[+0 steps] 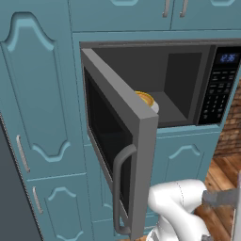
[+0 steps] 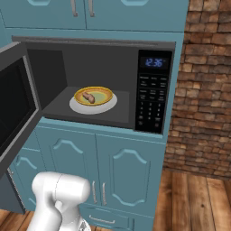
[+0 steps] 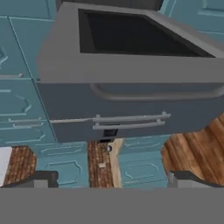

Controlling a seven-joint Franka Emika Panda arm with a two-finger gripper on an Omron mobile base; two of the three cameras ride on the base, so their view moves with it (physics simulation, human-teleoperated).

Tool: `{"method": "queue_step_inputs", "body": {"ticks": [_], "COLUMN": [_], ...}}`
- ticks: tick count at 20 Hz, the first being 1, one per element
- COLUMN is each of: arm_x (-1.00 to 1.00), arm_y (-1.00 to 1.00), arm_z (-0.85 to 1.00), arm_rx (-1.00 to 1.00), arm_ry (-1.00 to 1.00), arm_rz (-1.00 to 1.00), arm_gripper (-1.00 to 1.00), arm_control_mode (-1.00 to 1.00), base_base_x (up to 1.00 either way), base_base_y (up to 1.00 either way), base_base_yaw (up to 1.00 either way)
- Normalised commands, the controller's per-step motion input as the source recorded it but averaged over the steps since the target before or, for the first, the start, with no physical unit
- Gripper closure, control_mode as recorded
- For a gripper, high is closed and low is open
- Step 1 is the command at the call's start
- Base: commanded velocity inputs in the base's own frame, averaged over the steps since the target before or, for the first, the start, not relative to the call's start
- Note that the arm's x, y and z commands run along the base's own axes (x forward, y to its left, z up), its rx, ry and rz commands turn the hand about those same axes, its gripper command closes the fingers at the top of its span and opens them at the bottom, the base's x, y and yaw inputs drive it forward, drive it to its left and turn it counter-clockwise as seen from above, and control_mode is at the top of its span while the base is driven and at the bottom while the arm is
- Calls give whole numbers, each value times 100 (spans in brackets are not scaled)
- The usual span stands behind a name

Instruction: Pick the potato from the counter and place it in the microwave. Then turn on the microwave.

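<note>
The potato [image 2: 89, 97] lies inside the microwave [image 2: 153, 45] — its door [image 3: 131, 70] stands just above the released, empty fingers [image 3: 43, 178].

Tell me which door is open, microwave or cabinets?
The microwave door, swung out wide with its curved handle showing; the teal cabinet doors all sit shut.

The microwave [image 2: 97, 76] cavity floor is the carrying surface here. A round white turntable plate [image 2: 77, 107] lies directly on this dark floor, toward the middle of the cavity. A yellow bowl [image 2: 106, 94] sits on the plate, and the potato [image 2: 89, 97] rests inside the bowl. From the left base view, the plate's pale edge [image 1: 154, 106] and the bowl's yellow rim [image 1: 146, 98] show just behind the open door [image 1: 136, 141].
</note>
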Motion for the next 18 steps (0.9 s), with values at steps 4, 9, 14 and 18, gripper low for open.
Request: {"method": "queue_step_inputs", "body": {"ticks": [4,9,14,18], "arm_x": [5,7,24,21], "arm_y": [31,23,23,18], "arm_z": [-15,-17,-12,-14], "arm_rx": [5,7,3,2], "arm_ry": [-5,-4,-1,0], "arm_rz": [-13,-10,-8,-4], "arm_gripper": [-100,-100,-100,-100], "arm_control_mode": [-100,-100,-100,-100], "base_base_x": [0,0,0,0], "base_base_y": [0,0,0,0], "base_base_yaw": [0,0,0,0]}}
